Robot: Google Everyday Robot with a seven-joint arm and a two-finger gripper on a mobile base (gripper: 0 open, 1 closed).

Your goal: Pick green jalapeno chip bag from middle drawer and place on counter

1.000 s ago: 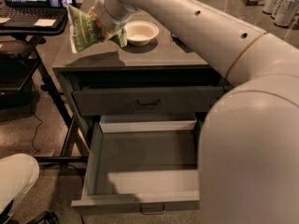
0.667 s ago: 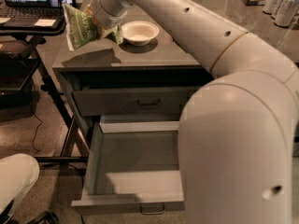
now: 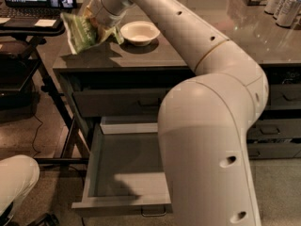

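Green chip bag (image 3: 81, 30) tilts, released by the opening gripper (image 3: 99, 26), at the left end of the bench (image 3: 150, 55), near a white bowl (image 3: 139, 32).

Dim light, counter (image 3: 244, 41) glare, dark shadow under tool (image 3: 97, 26) at counter's left

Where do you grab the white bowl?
Pinch the white bowl by its rim, from above, on the side away from the gripper: it sits upright on the counter, and the gripper is releasing the green jalapeno chip bag close beside it.
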